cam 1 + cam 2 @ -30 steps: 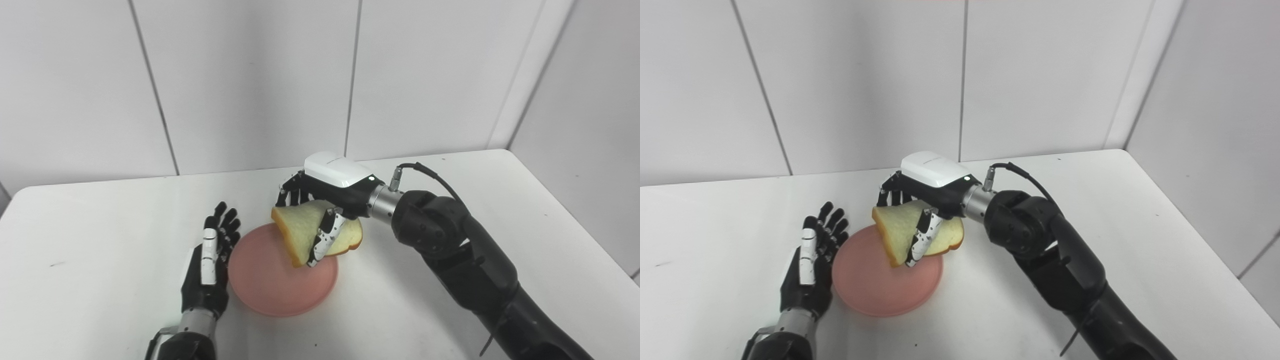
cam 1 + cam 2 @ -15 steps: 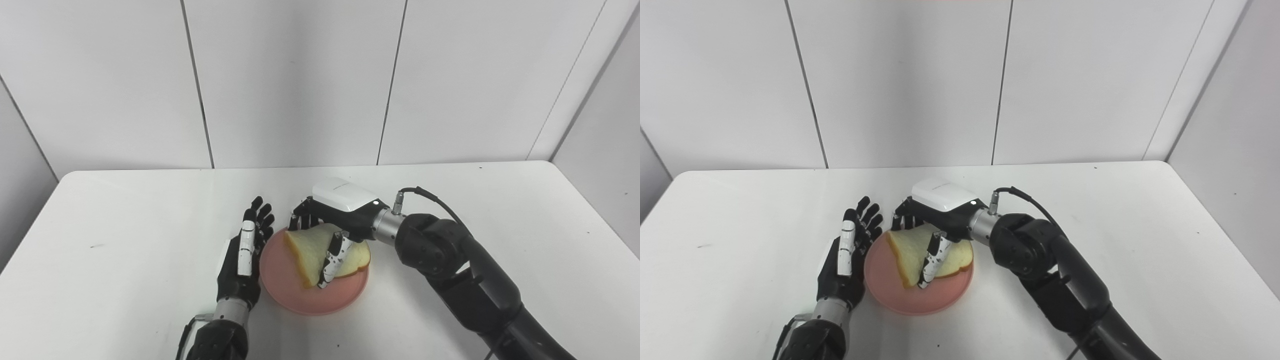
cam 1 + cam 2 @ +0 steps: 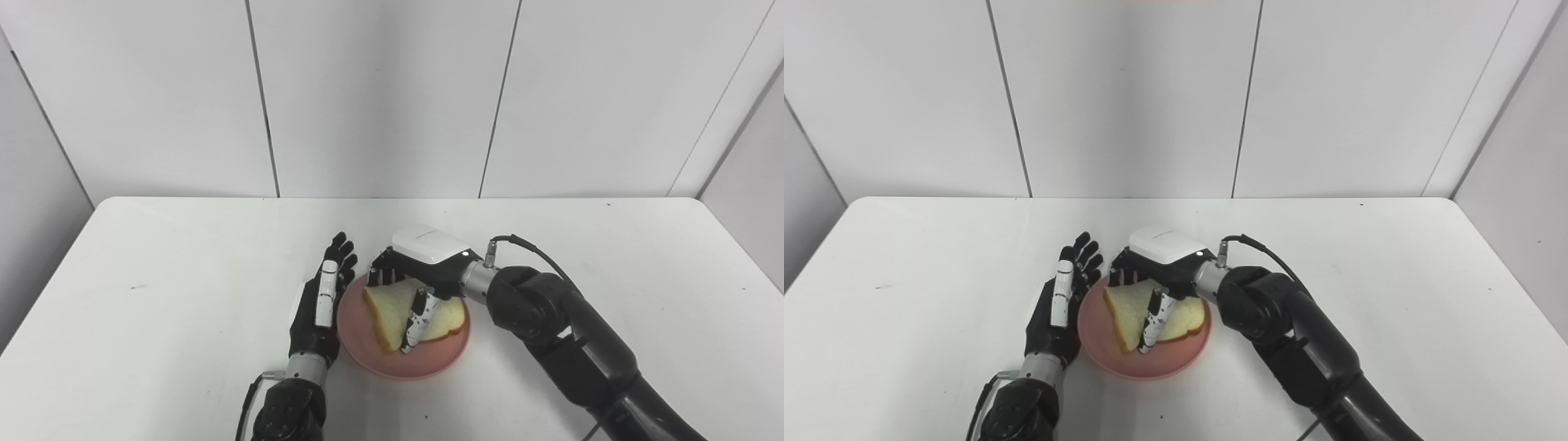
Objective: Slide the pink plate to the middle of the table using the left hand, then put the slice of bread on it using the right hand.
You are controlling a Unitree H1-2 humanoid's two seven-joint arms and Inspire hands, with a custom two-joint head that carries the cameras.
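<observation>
The bread [image 3: 392, 304] sits tilted over the plate [image 3: 429, 362] at mid-table, clasped by the right hand [image 3: 416, 272], whose fingers hide its far edge. It is lower than a second ago; the left hand [image 3: 320, 312] stays spread, empty, against the plate's rim.

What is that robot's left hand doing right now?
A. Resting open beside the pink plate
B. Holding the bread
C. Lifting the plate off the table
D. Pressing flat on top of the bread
A: the left hand lies open against the left rim of the pink plate, while the right hand is the one gripping the slice of bread.
</observation>
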